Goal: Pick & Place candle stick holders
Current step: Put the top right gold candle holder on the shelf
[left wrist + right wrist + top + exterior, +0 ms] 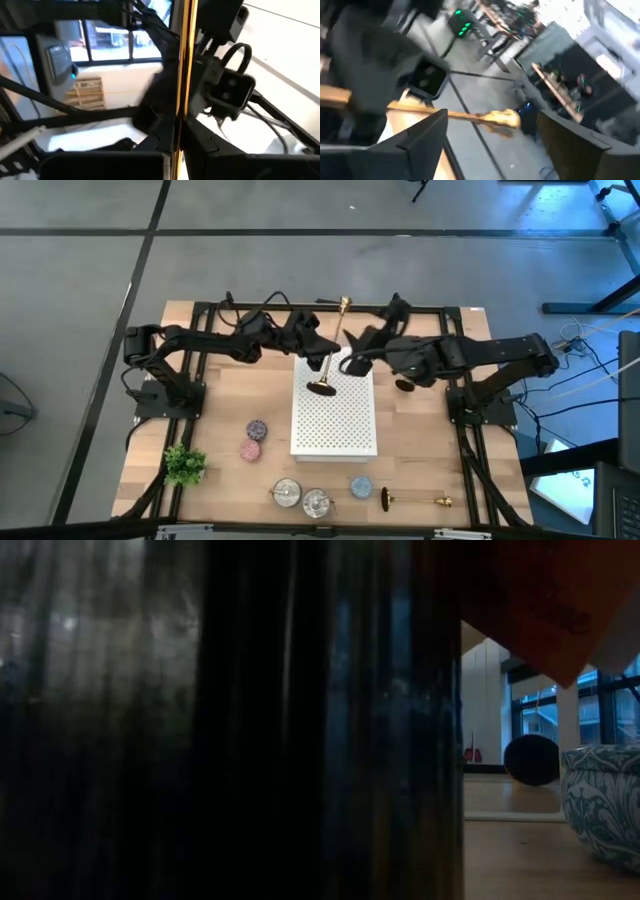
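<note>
From above, both dark arms meet over a white board full of little holes [335, 412] on the wooden table [225, 395]. The left gripper [322, 346] is squeezed shut on the thin stem of a shiny gold candle stick holder [331, 355], which hangs tilted in the air: its round dark base is high over the board and its small cup pokes up past the fingers. The left wrist view shows that stem as a bright gold line running between the fingers. The right gripper [352, 366] sits just beside the stem with its fingers spread wide, holding nothing; its own camera shows the gold stick [465, 116] crossing between them. Only the high view shows another gold candle stick holder [412, 500] lying flat, far from both grippers.
</note>
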Robot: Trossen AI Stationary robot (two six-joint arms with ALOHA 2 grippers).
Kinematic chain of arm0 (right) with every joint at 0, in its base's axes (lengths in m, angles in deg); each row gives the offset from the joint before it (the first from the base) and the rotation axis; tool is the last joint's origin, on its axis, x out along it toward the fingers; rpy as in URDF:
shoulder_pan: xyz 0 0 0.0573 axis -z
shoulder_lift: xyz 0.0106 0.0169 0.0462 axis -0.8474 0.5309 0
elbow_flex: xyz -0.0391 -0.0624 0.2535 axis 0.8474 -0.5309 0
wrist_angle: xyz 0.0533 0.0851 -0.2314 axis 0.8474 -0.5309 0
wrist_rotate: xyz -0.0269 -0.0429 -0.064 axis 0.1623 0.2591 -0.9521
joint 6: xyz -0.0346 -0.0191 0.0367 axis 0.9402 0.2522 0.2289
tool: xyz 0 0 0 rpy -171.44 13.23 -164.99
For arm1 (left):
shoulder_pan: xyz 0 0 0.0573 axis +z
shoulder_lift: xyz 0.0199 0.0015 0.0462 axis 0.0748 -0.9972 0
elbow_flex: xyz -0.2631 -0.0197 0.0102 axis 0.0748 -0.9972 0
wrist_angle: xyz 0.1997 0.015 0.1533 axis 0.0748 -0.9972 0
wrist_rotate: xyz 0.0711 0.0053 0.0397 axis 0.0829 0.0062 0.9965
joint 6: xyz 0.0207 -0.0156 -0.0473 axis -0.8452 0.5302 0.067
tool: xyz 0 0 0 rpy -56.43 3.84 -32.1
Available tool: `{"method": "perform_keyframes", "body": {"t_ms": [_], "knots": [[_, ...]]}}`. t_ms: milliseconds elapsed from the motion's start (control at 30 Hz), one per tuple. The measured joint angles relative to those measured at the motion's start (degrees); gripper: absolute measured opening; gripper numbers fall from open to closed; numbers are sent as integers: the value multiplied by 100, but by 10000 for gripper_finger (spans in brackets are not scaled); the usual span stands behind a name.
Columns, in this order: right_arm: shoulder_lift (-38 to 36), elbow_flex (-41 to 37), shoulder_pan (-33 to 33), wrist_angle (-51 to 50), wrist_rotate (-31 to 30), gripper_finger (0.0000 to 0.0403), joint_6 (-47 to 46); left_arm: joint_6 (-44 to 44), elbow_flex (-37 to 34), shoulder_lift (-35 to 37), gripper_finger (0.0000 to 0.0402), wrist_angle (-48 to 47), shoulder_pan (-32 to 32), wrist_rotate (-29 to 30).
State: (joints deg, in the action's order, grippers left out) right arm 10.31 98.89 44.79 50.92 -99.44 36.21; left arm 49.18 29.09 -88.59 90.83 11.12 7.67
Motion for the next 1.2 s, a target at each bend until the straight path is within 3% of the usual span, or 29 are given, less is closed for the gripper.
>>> {"method": "perform_keyframes", "body": {"t_ms": [133, 400, 567, 667, 833, 1033, 1100, 1200], "knots": [[-442, 4, -208, -417, 105, 327, -1499, -185, -1, -1, 12, 47, 192, 13], [-1382, 9, 353, -859, 3478, 317, -2831, -1147, 3, 120, 12, -222, 586, 26], [-1636, 9, 764, -1396, 4437, 299, -3308, -3131, 152, 123, 12, -909, 546, 506], [-1732, 2, 913, -1804, 4646, 287, -3654, -4403, 489, 126, 12, -1632, 409, 1026], [-1873, -13, 1033, -2286, 4927, 268, -4199, -5987, 1485, 123, 12, -3744, 164, 1718], [-2257, -653, 1229, -2039, 5181, 245, -4369, -7805, 2799, 126, 12, -6174, -175, 2333], [-2450, -1124, 1336, -1612, 5547, 236, -4216, -8025, 3043, 130, 12, -6476, -270, 2532], [-2811, -2041, 1490, -152, 6829, 220, -3731, -8020, 3258, 234, 12, -6598, -328, 2570]]}}
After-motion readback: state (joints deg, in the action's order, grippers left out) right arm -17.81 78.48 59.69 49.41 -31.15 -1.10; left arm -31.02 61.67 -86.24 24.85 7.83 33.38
